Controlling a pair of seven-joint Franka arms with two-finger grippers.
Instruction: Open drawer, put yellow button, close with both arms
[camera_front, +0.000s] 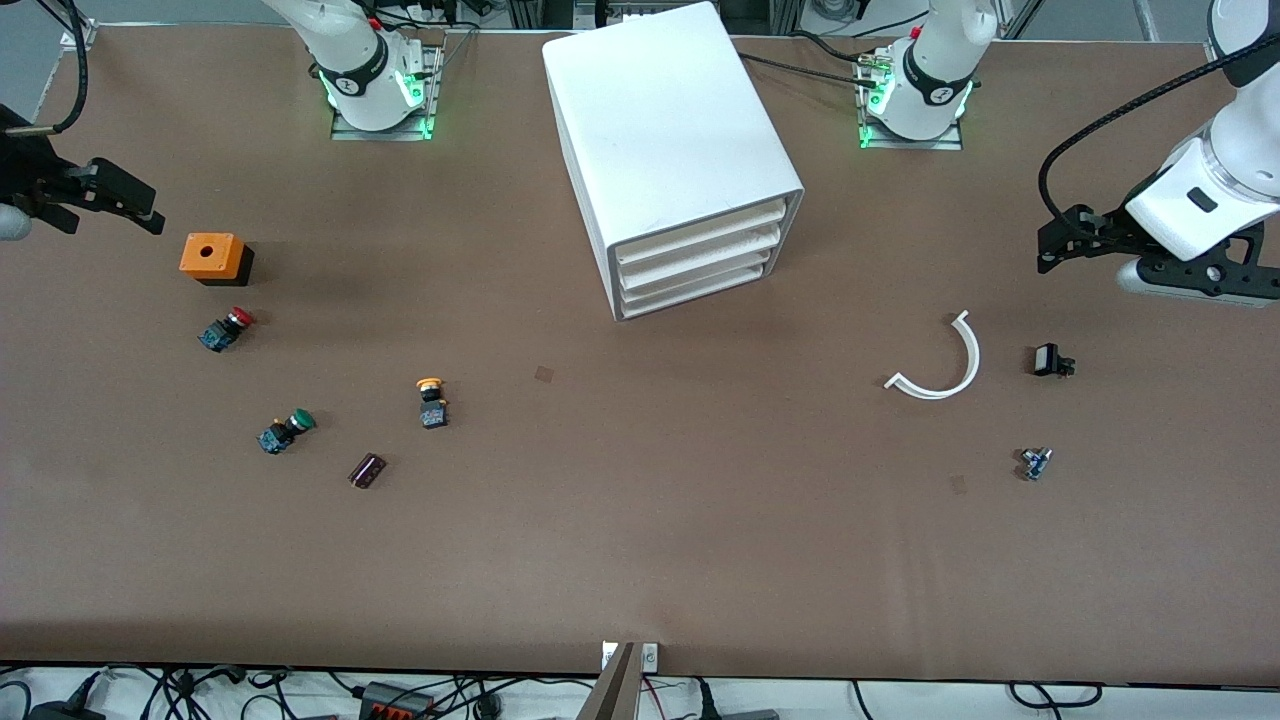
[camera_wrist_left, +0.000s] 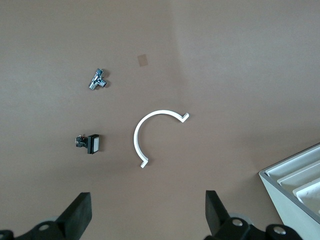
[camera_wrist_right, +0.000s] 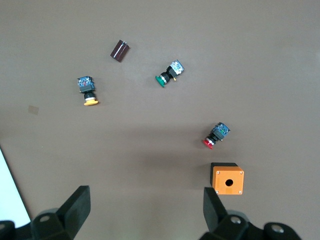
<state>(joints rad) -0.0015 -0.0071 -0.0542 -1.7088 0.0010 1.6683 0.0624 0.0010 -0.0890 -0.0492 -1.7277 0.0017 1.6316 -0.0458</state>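
The white cabinet (camera_front: 670, 140) stands mid-table near the arm bases, with all three drawers shut; the uppermost drawer (camera_front: 700, 232) sits flush. A corner of the cabinet shows in the left wrist view (camera_wrist_left: 295, 180). The yellow button (camera_front: 431, 400) lies on its side on the table, nearer the front camera than the cabinet and toward the right arm's end; it also shows in the right wrist view (camera_wrist_right: 88, 91). My right gripper (camera_front: 140, 205) (camera_wrist_right: 147, 212) is open and empty, in the air beside the orange box. My left gripper (camera_front: 1055, 245) (camera_wrist_left: 148, 215) is open and empty, over the table above the white curved piece.
An orange box (camera_front: 212, 256), a red button (camera_front: 226, 328), a green button (camera_front: 286, 430) and a small dark part (camera_front: 367, 470) lie around the yellow button. A white curved piece (camera_front: 945, 362), a black switch (camera_front: 1051, 360) and a small metal part (camera_front: 1034, 462) lie toward the left arm's end.
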